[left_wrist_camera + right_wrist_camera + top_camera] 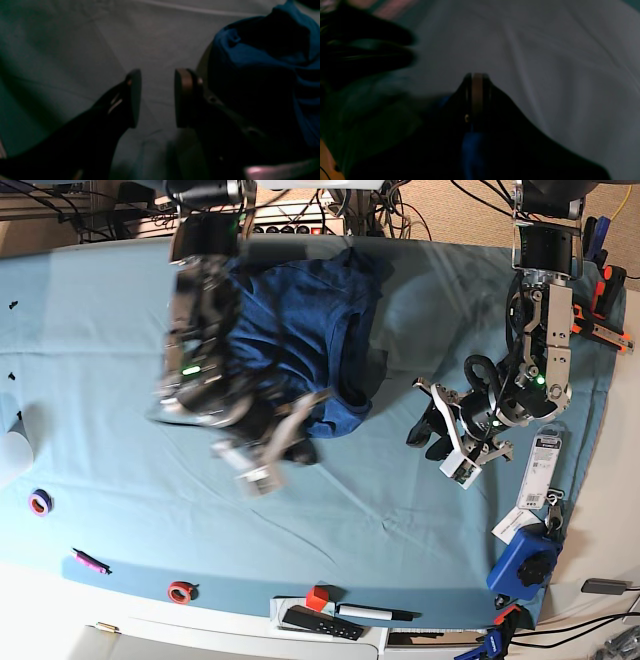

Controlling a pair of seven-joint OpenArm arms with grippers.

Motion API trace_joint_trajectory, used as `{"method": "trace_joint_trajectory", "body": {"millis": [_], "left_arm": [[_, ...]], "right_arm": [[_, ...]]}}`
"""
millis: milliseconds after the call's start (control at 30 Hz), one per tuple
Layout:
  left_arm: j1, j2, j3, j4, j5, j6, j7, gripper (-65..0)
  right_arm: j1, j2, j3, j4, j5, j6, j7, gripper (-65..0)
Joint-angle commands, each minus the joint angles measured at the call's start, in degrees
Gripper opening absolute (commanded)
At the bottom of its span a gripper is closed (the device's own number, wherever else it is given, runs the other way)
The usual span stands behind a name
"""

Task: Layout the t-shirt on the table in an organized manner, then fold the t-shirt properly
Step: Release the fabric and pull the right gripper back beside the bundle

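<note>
Covering nearly the whole base view, a pale teal table (400, 540) with cables (440, 205) behind its arm-side edge. Shows a pink pen (91, 561) and tape rolls (181, 592) toward the far right corner, a black marker (375, 612) by the far edge, and a blue tool (522, 565) near the far left corner. Has orange-black clamps (600, 328) on the left edge. Leaves open cloth from both claws to the items along the far edge, and more toward the right edge. Find the dark blue t-shirt (310, 300) crumpled between the arms, nearer the arm-side edge, partly under the right arm. Runs lengthwise from the arm-side edge toward the far edge, narrowing that way; cannot tell where collar or hem points. See the left claw (157, 97) apart at the tips, empty, beside the t-shirt. See the right claw (477, 95) with tips together above blue fabric; cannot tell whether gripping any.
</note>
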Motion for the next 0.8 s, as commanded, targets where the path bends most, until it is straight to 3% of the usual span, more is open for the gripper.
{"method": "trace_joint_trajectory", "body": {"millis": [0, 33, 67, 267, 400, 567, 767], "left_arm": [[-1.1, -0.3, -0.3, 0.9, -0.4, 0.0, -1.5, -42.0], [-1.1, -0.3, -0.3, 0.9, -0.4, 0.0, -1.5, -42.0], [-1.1, -0.3, -0.3, 0.9, -0.4, 0.0, -1.5, -42.0], [-1.1, -0.3, -0.3, 0.9, -0.4, 0.0, -1.6, -42.0], [-1.1, -0.3, -0.2, 0.9, -0.5, 0.0, -2.6, -42.0], [-1.1, -0.3, -0.2, 0.9, -1.8, 0.0, -2.7, -42.0], [-1.1, -0.3, -0.2, 0.9, -1.8, 0.0, -3.0, -42.0]], "right_arm": [[2.1, -0.2, 2.4, 1.1, 2.1, 0.0, 0.2, -47.1], [2.5, 0.0, 5.2, 1.1, 3.1, 0.0, -0.1, -37.3], [2.7, 0.4, 7.9, 1.1, 4.1, 0.0, -0.1, -32.3], [2.3, 4.9, 22.6, 0.5, 17.7, 0.2, -5.9, -31.5], [1.8, 8.7, 29.1, -6.2, 25.4, 0.3, -8.8, -31.1], [2.1, 13.4, 30.4, -19.0, 39.2, 2.6, -12.7, -31.1], [5.0, 14.1, 30.4, -34.0, 50.1, 5.3, -16.1, -31.1]]}}
